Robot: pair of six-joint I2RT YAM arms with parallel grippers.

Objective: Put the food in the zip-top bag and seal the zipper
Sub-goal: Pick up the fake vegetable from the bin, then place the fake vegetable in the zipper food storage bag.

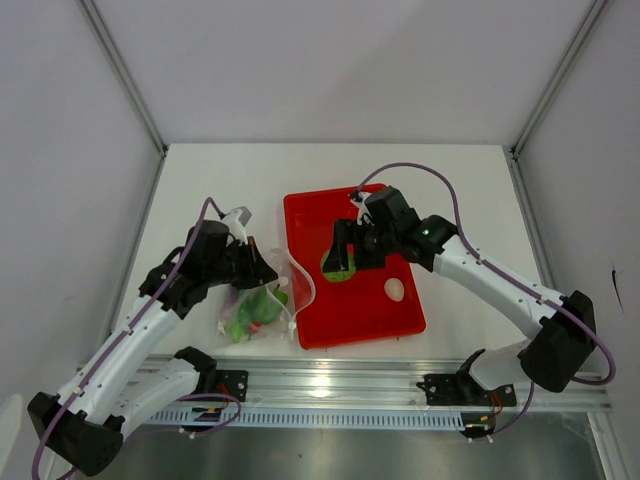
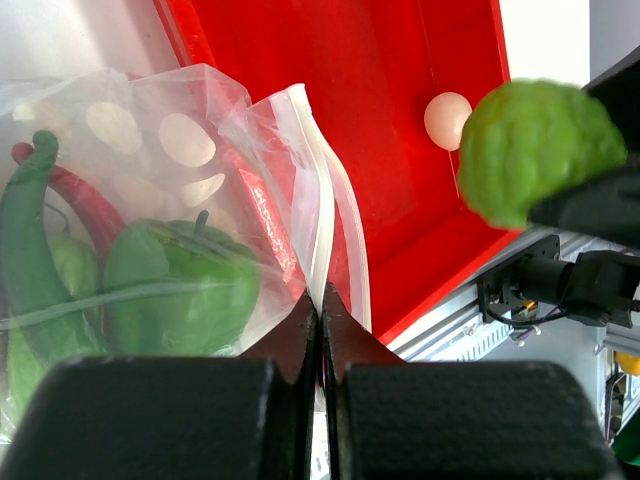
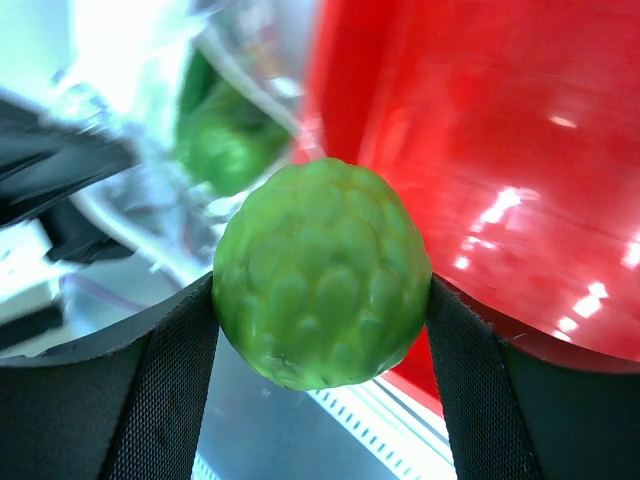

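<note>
Vegetables of toy plastic lie inside the clear, floppy plastic zip-top bag, which rests on the white table just left of the red rectangular tray. A green pepper, a red chili and a long green chili show through the film in the left wrist view. The bag's mouth faces the tray, and its thin pale zipper strip drapes over the tray's left rim. The left gripper has its 2 black fingers pressed together on that mouth edge, with the strip running up from between the tips. The right gripper is clamped on a round, bumpy light green toy vegetable, with 1 black pad against each side of it. It holds this piece above the left half of the tray, near the bag's mouth but apart from it. 1 white egg-shaped piece lies on the tray floor, to the right of the held piece.
</note>
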